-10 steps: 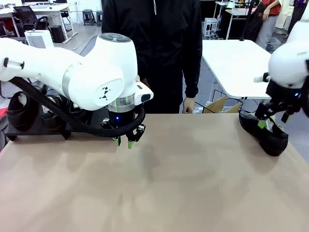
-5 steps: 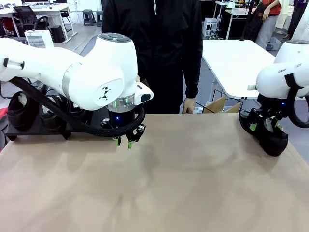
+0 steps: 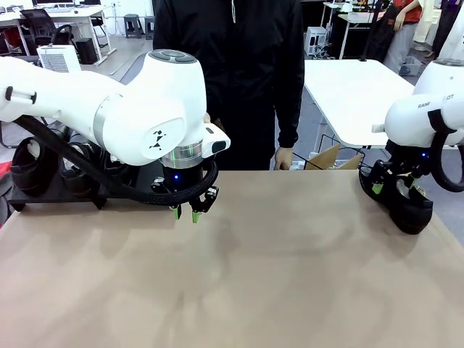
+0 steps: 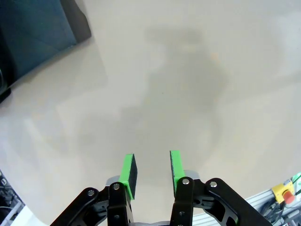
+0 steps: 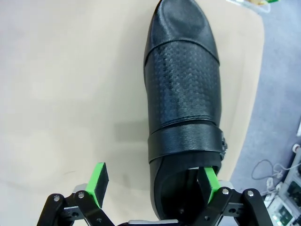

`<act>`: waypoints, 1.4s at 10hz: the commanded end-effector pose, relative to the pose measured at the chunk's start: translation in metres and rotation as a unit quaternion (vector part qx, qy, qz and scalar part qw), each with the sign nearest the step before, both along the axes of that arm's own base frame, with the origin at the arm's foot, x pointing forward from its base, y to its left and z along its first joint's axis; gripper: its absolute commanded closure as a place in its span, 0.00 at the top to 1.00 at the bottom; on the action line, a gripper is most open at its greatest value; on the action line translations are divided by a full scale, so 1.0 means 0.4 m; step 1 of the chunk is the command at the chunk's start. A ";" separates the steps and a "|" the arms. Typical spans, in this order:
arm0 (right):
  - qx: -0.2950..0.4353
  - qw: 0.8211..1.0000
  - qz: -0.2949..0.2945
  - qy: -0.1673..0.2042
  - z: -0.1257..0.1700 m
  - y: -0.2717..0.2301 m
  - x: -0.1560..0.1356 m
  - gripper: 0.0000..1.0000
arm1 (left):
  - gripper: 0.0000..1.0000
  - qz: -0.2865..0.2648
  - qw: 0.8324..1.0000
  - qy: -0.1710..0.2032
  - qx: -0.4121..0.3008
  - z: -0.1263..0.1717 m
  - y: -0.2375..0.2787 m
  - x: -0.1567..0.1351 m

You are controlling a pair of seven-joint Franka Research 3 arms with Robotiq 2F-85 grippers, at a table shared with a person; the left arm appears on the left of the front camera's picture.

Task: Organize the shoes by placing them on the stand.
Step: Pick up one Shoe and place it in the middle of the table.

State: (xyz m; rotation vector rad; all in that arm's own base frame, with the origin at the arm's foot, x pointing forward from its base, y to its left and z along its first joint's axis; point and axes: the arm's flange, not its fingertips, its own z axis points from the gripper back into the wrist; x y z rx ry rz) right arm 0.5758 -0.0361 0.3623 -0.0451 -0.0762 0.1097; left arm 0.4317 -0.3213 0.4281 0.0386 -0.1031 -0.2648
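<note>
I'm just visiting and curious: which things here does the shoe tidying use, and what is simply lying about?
Used for the job:
shoe by the right hand
shoes on the stand
stand

Lying about:
cardboard box
white table behind

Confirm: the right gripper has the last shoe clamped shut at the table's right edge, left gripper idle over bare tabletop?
Not clamped. In the right wrist view the right gripper is open, one pad inside the shoe, the other outside. The left gripper is over bare tabletop.

Since a second ago the right gripper (image 3: pixel 392 185) has turned and sunk onto the lone shoe (image 3: pixel 406 204) at the table's right edge, its open fingers now straddling one wall of the shoe's opening.
</note>
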 end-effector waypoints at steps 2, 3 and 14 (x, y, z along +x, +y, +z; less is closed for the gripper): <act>0.014 1.000 -0.004 -0.003 -0.035 0.010 -0.007 1.00 | 0.41 0.005 1.000 -0.006 0.009 0.001 0.005 -0.001; 0.012 1.000 -0.003 -0.002 -0.038 0.014 -0.008 1.00 | 0.41 0.005 1.000 -0.006 0.009 0.001 0.005 -0.001; -0.016 1.000 0.005 -0.007 -0.051 0.003 -0.026 0.00 | 0.41 0.005 1.000 -0.006 0.009 0.001 0.005 -0.001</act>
